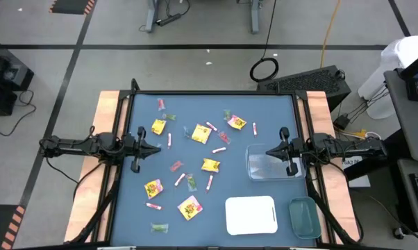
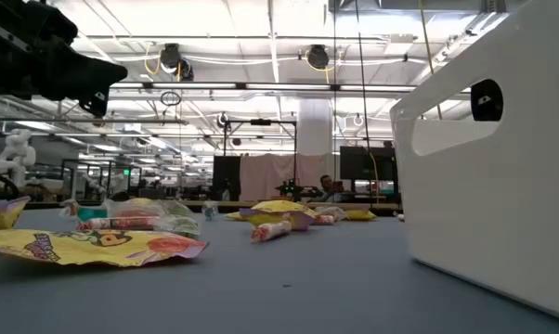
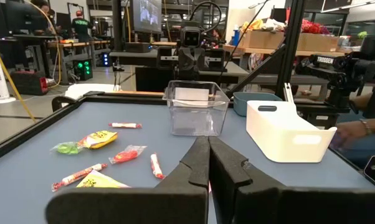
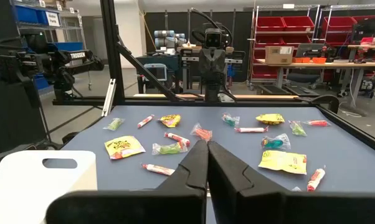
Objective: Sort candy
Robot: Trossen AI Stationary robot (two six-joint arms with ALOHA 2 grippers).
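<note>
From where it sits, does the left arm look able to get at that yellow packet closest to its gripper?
Probably yes. The left gripper, shut, sits near the table's left edge, and the yellow square packet lies close by on open blue tabletop with nothing between. It would need to open first.

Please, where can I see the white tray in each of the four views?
High view: white tray, near edge, beside the green-tinted tray.
Low view: large, at right.
Left wrist view: at right.
Right wrist view: lower left corner.
Shared landmark: the blue table mat.
</note>
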